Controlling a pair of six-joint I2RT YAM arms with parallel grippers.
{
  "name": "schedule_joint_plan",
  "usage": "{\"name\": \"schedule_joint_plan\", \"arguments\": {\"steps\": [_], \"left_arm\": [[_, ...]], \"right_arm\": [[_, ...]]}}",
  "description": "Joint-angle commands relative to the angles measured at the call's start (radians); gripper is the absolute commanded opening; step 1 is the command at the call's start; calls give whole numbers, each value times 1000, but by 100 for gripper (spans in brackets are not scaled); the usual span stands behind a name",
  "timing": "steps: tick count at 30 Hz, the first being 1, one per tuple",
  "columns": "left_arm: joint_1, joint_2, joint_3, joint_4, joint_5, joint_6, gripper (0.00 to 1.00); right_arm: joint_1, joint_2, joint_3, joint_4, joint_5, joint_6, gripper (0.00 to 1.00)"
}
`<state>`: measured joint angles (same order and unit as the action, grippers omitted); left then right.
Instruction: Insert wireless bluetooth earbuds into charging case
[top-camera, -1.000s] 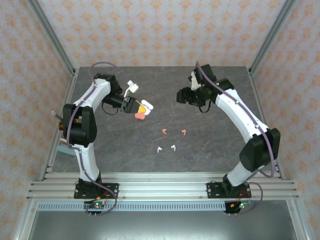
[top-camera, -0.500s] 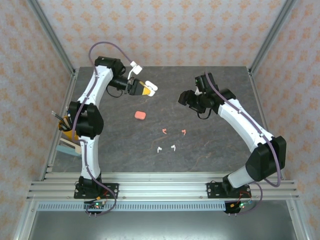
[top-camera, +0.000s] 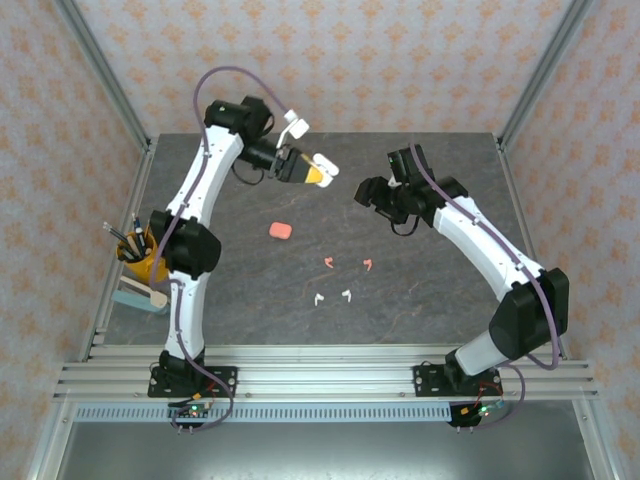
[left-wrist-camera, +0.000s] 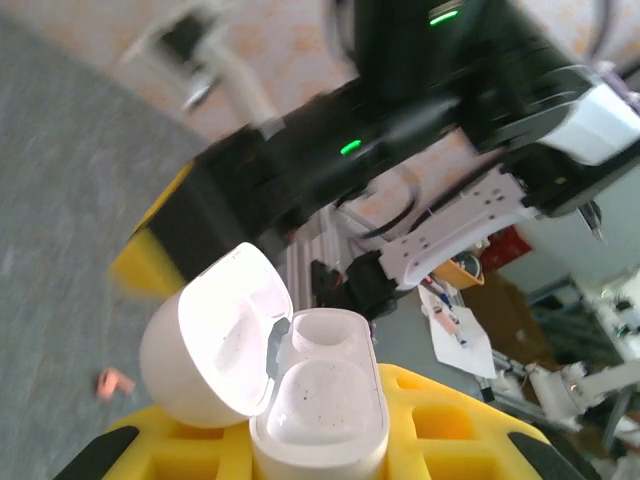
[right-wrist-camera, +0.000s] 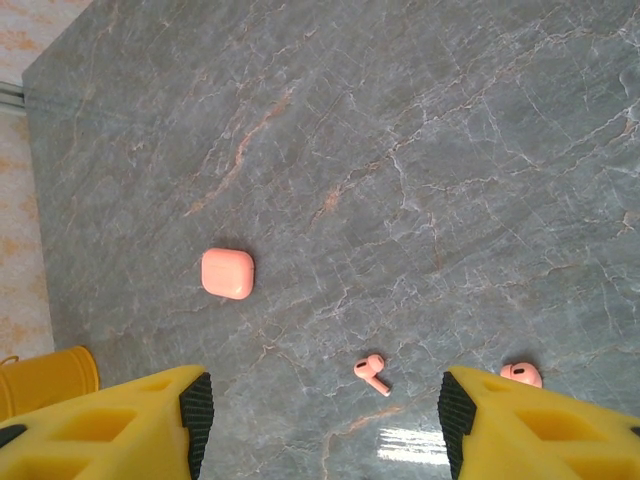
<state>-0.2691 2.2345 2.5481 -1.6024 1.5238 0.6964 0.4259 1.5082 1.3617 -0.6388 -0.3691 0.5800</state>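
Left jaws are clamping the open white case (left-wrist-camera: 318, 400), holding it above the bench's (top-camera: 450, 300) far edge. Right jaws are hanging released. Earbuds (top-camera: 367, 264) are lying mid-bench, nearward of them, right arm closer.

The tabletop (top-camera: 420, 300) is dark grey like stone, with thin pale lines on it. Walls (top-camera: 350, 60) with pink paper and little orange flowers stand at 9, 12 and 3 o'clock. Silver metal posts (top-camera: 102, 65) lean up at 11 and 1 o'clock. Silver rails (top-camera: 330, 375) run along 6 o'clock. A bright spot of light (right-wrist-camera: 415, 440) shines on the stone.
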Motion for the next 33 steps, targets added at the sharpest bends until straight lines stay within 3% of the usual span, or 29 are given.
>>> {"name": "schedule_joint_plan", "arguments": {"steps": [1, 2, 3, 5, 6, 12, 24, 28, 33], "left_arm": [[-178, -100, -23, 297, -562, -604, 0], [-271, -189, -135, 435, -917, -597, 0], [-321, -247, -217, 555, -996, -584, 0], [-284, -234, -205, 677, -848, -751, 0], [-276, -203, -157, 674, -843, -776, 0], [-318, -235, -195, 733, -1050, -744, 0], [-324, -772, -1124, 1319, -1363, -690, 0], [-324, -953, -1483, 1641, -1461, -641, 0], [-324, -1150, -1804, 1927, -1560, -601, 0]], "right_arm": [[7, 12, 11, 32, 18, 17, 63], [7, 14, 12, 36, 16, 16, 63], [8, 14, 14, 39, 14, 15, 63], [7, 14, 21, 37, 13, 11, 63], [8, 11, 25, 32, 15, 8, 63], [6, -18, 21, -13, 49, -44, 63], [1, -76, -84, -42, 92, -33, 63], [12, -82, -120, -53, 93, -15, 63], [59, -79, -143, -96, 125, 22, 62]]}}
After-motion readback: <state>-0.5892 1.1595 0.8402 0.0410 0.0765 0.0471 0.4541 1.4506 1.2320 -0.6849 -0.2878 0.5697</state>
